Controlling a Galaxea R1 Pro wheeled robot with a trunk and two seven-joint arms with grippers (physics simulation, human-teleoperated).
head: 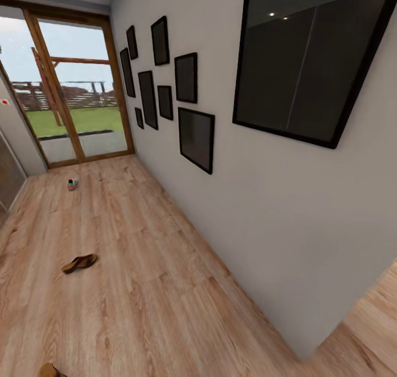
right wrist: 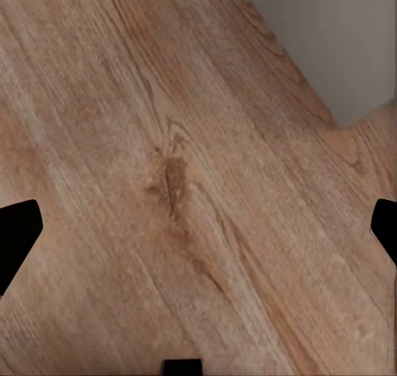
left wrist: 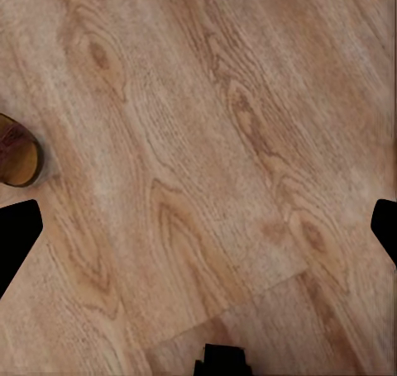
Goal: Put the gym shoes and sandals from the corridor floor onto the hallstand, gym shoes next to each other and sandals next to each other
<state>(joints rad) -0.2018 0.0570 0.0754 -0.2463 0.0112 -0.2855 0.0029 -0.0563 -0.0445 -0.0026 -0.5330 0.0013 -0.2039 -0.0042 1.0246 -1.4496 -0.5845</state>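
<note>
Head view: one sandal [head: 79, 263] mid-floor, 2nd [head: 49, 370] near-left edge, gym shoe [head: 72, 185] far by glass door [head: 82, 90]; both tools spread, empty; nothing racked yet.

The head camera looked down the corridor floor [head: 138, 288] toward the glass door [head: 77, 106]; both wrist cameras faced those planks closely.

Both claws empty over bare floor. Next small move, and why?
Probably lower the left claw toward the sandal at the edge of its wrist view. Its fingers stand wide apart over bare corridor floor, holding nothing, and that sandal lies closest; the other sandal and a gym shoe lie farther down the corridor.
</note>
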